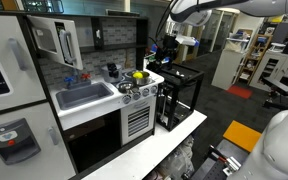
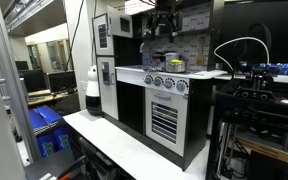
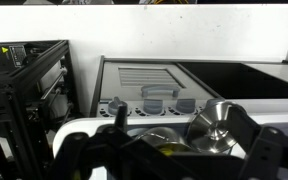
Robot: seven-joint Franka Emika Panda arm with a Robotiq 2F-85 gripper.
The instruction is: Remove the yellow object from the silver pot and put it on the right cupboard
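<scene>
The silver pot (image 1: 137,79) stands on the toy kitchen's stove top with the yellow object (image 1: 138,74) inside it. In the wrist view the pot (image 3: 160,134) lies low in the frame, and only a dim yellow patch of the object (image 3: 172,149) shows. A shiny round lid (image 3: 214,128) leans beside the pot. My gripper (image 1: 166,52) hangs open above and slightly to the side of the pot, holding nothing. It also shows over the stove in an exterior view, gripper (image 2: 164,32). The right cupboard (image 1: 118,34) is the dark upper compartment behind the stove.
A grey sink basin (image 1: 84,96) sits beside the stove, with blue items (image 1: 71,75) behind it. A cupboard with a white door (image 1: 64,42) hangs above the sink. A black open-frame 3D printer (image 1: 180,92) stands against the kitchen's end and shows in the wrist view as well, 3D printer (image 3: 24,90).
</scene>
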